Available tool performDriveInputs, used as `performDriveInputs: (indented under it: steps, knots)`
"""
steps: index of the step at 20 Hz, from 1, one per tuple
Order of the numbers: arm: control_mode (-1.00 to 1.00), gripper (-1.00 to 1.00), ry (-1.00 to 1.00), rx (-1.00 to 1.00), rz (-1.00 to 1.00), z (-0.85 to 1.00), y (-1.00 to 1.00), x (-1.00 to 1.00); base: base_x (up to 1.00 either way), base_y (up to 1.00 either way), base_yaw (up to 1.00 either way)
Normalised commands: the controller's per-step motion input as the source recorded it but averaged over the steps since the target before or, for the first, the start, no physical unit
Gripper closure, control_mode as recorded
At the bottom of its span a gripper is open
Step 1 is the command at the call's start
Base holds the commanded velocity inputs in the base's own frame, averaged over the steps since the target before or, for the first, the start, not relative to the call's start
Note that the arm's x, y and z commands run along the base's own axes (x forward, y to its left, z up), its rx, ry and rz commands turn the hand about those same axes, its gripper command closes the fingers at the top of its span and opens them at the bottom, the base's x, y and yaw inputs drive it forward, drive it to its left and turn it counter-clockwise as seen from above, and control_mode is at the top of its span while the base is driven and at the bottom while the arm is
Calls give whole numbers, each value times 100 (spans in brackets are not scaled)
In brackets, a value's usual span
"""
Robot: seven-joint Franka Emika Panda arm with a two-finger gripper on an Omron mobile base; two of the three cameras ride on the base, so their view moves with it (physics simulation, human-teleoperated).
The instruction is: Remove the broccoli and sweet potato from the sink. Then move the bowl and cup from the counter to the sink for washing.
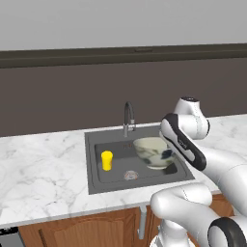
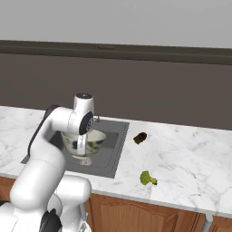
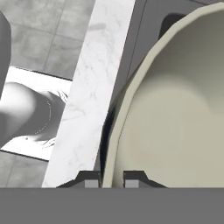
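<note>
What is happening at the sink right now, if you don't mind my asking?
The arm's gripper is shut on the rim of the bowl, holding it over the sink. The cup already stands upright in the basin near the drain. The broccoli and the sweet potato lie on the counter to the right of the sink. So the vegetables are out, the cup is in, and the bowl is the last piece.
</note>
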Motion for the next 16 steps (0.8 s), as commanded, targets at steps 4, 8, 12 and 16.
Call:
performDriveInputs:
  steps: [4,8,12,16]
  knots:
    - [-100,100,-4,0,0,-8,6,15,0,0,0]
    - [-100,100,-4,0,0,-8,7,16,0,0,0]
    - [-100,100,-1,0,0,-10,5,17,0,0,0]
    - [-100,100,0,0,0,-12,4,18,0,0,0]
